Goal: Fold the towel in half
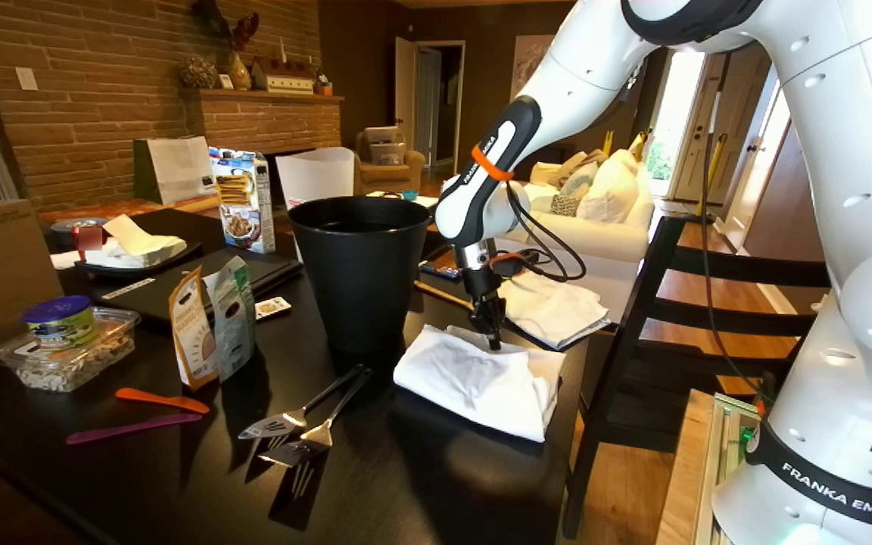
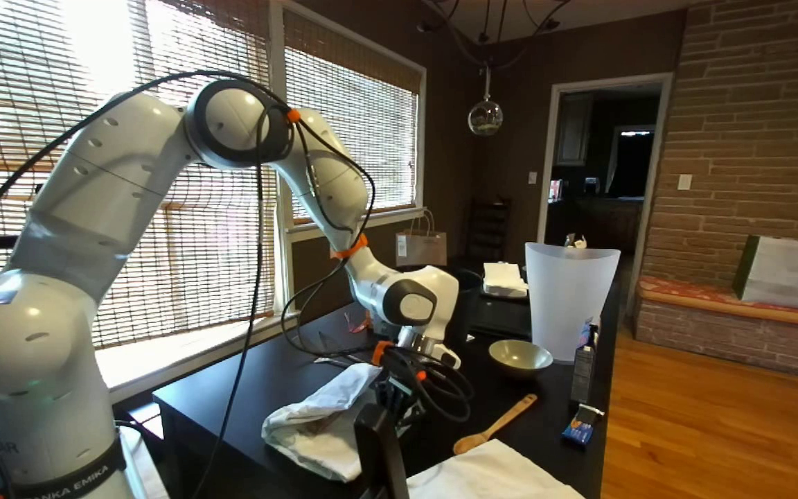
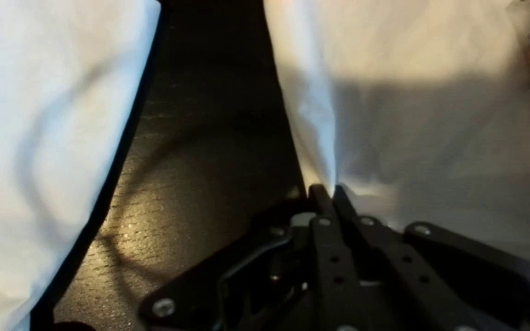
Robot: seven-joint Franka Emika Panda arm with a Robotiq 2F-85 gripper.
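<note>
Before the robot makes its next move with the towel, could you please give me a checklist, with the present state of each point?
1. Gripper shut on towel: ok; its edge looks pinched in the wrist view.
2. Grip firm enough: cannot tell.
3. Towel smooth: not ok; wrinkles and a raised fold show.
4. Other cloth apart from towel: ok; dark table shows between them.
5. Bin not touching towel: cannot tell; they look close.
6. Spoon off towel: ok.

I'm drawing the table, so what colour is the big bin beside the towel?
Black. The bin shows best in an exterior view.
</note>
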